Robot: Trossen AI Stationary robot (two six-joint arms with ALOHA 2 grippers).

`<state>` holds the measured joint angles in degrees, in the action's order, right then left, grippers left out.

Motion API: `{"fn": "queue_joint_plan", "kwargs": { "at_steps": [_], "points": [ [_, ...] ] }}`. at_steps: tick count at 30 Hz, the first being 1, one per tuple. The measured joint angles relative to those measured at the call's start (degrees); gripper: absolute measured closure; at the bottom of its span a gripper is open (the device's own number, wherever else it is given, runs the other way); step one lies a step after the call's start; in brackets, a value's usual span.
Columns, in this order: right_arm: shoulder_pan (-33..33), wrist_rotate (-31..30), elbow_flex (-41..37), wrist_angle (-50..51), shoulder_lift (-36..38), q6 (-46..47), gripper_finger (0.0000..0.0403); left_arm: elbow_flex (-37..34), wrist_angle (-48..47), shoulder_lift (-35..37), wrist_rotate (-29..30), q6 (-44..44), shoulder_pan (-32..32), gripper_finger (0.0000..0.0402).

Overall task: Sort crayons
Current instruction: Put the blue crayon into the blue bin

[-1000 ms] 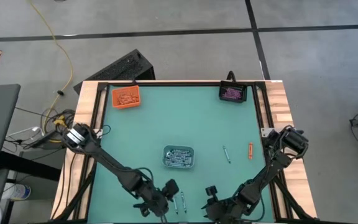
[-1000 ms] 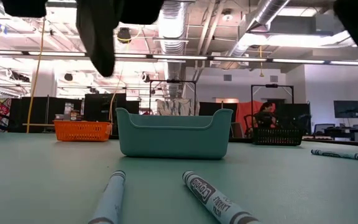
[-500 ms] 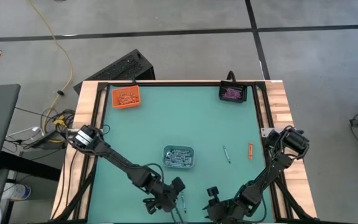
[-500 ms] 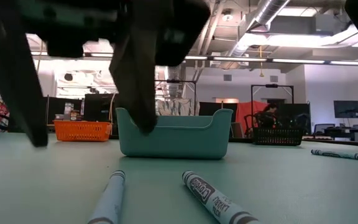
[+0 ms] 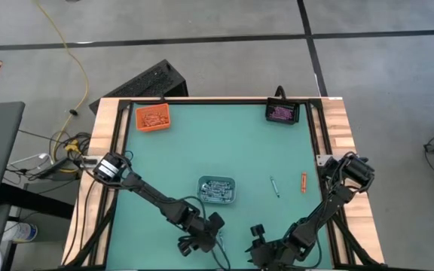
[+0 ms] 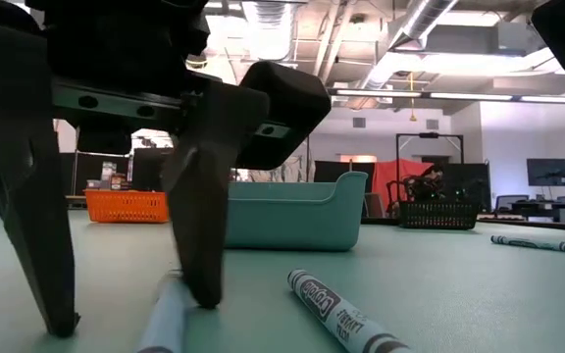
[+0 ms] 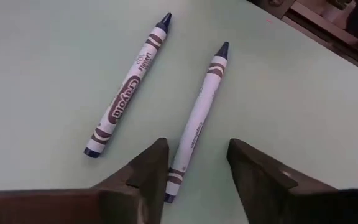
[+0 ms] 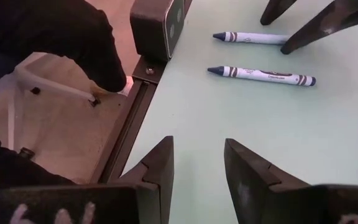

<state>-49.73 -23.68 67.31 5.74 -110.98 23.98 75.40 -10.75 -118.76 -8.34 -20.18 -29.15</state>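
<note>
Now straddling thin grey-blue paper-wrapped crayon (image 7: pixel 195 126) with left gripper (image 7: pixel 196 163), fingers parted, holding nothing.
Probably light, stiff, prone to rolling; gripping mid-barrel seems safest.

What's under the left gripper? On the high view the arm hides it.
Observer: A grey-blue crayon, one end between the left gripper's open fingers.
Operator: Gripped yet?
Observer: No, the fingers stand wider than the crayon. A second crayon lies beside it, apart.
Operator: And the right gripper?
Observer: The right gripper is open, with nothing between its fingers, by the table's edge.
</note>
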Motion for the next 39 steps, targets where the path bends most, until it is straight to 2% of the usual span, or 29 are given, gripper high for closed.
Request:
{"fn": "queue_joint_plan", "kwargs": {
  "at_steps": [10, 22, 30, 39],
  "points": [
    [0.8, 0.0, 0.0, 0.6, 0.0, -0.4, 0.0269, 0.0, -2.9, 0.0, -0.5, -2.0, 0.2, 0.0389],
    [0.8, 0.0, 0.0, 0.7, 0.0, -0.4, 0.0269, -0.1, -5.4, 0.1, -0.2, -2.8, 0.1, 0.0399],
    [0.8, 0.0, 0.0, 0.7, 0.0, -0.4, 0.0269, -0.3, -8.7, 3.6, 0.6, -3.2, -0.4, 0.0401],
    [0.8, -0.1, 0.0, 0.7, 0.0, -0.4, 0.0269, -0.3, -13.4, 9.8, 7.1, -3.6, -0.4, 0.0401]
  ]
}}
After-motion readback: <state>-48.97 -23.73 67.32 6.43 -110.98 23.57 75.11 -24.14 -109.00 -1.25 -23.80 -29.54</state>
